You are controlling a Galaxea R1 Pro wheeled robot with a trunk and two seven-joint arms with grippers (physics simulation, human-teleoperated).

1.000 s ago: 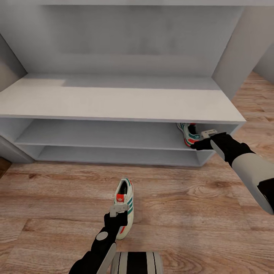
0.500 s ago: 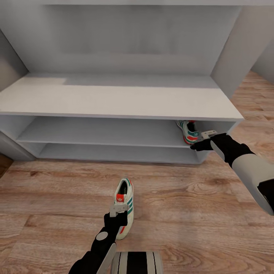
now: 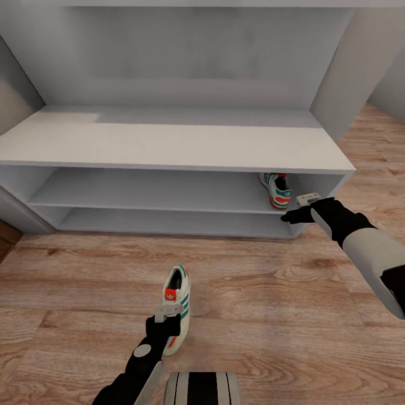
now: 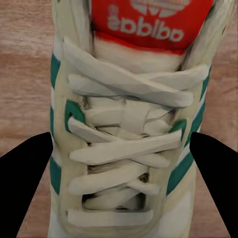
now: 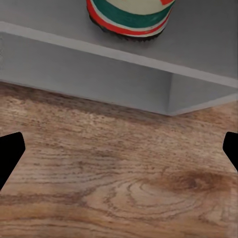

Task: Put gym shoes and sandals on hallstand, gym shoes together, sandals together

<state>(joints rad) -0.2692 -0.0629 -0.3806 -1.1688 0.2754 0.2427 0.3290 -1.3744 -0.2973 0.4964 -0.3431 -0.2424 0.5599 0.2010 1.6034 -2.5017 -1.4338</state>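
- We face the shoe rack (image 3: 169, 143), a wide, low grey-white unit with a flat top, two open shelf levels below it and a tall back panel rising behind.
- The rack stands on the wooden floor (image 3: 270, 304), light brown planks with a visible grain.
- One sneaker (image 3: 276, 190) sits on the upper open shelf at the far right end of the rack, its heel towards us; it is white with green stripes and a red-orange heel patch.
- In the right wrist view we see that sneaker's heel (image 5: 131, 17) resting on the shelf, with the shelf's front edge and the floor below it.
- Our right claw (image 3: 296, 214) hangs just in front of the rack's lower right corner, close to the shelved sneaker but apart from it.
- In the right wrist view its two dark fingers (image 5: 10, 156) stand wide apart with nothing between them.
- The second sneaker (image 3: 176, 301) is held in our left claw above the floor well in front of the rack, near the middle of its width, toe pointing towards us.
- Our left claw (image 3: 164, 322) sits over this sneaker's near end.
- In the left wrist view the sneaker's laces (image 4: 126, 148) lie directly below, with one dark finger (image 4: 25, 188) on either side of the shoe.
- Those fingers hold the shoe.
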